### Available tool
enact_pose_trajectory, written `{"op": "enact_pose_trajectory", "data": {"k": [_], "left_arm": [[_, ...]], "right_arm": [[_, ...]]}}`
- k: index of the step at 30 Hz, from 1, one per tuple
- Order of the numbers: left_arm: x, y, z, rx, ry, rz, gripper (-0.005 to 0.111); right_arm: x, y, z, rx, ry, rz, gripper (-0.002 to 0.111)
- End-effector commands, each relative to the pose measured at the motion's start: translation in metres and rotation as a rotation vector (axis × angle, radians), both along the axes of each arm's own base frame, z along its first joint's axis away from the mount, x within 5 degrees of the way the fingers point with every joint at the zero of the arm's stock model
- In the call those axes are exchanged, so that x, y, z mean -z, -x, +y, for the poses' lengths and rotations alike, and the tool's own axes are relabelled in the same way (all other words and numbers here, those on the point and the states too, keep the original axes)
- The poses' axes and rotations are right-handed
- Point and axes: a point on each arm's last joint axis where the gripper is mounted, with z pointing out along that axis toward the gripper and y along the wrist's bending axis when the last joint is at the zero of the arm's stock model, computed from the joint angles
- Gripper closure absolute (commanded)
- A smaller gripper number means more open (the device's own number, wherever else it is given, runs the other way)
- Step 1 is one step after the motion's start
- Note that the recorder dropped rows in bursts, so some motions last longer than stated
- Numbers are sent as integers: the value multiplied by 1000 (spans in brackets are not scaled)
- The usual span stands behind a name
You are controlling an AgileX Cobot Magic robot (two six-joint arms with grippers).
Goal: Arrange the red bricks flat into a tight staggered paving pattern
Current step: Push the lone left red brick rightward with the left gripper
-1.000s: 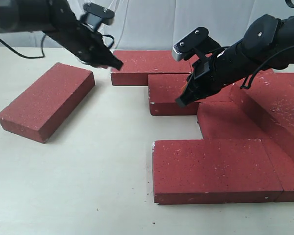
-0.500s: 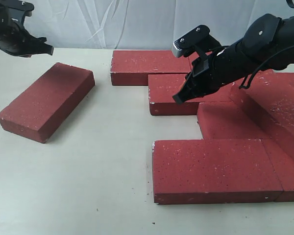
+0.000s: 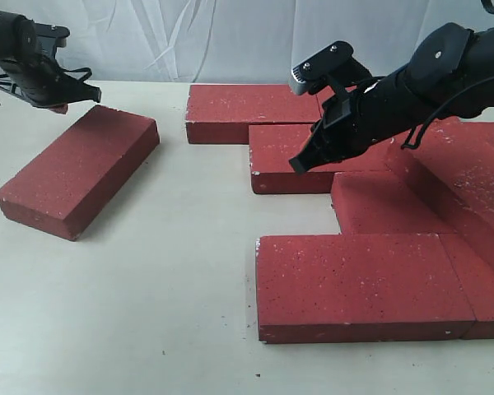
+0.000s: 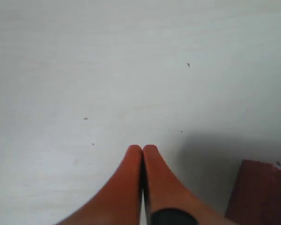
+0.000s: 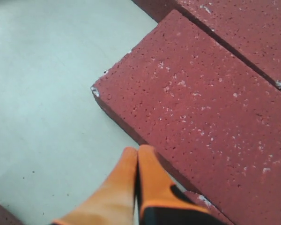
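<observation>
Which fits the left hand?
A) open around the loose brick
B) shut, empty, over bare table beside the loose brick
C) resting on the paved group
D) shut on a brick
B: on the left hand the fingers meet with nothing between them over the table, with the loose brick off to one side.

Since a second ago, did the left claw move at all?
Yes. The left claw swung left, away from the back brick, and now hangs by the far end of the lone brick.
</observation>
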Motion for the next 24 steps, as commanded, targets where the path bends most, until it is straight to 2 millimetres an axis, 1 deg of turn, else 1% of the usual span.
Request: {"op": "enact_pose_trajectory", "data": {"k": [1, 7, 9, 12, 16, 19, 24], "left_arm": [[0, -3, -9, 16, 63, 37, 107], [9, -4, -25, 72, 113, 61, 107], [9, -4, -34, 103, 123, 59, 107], [9, -3, -41, 125, 126, 66, 107], [10, -1, -44, 146, 117, 91, 107], [11, 2, -50, 212, 91, 116, 107], [11, 5, -65, 299, 103, 136, 107]], "right_arm": [[-4, -1, -2, 8, -4, -19, 109], [-4, 0, -2, 10, -9, -15, 109], [-4, 0, -2, 10, -9, -15, 109], [-4, 0, -2, 10, -9, -15, 109], [-4, 0, -2, 10, -9, -15, 109], [-4, 0, -2, 10, -9, -15, 109], [-4, 0, -2, 10, -9, -15, 109]]}}
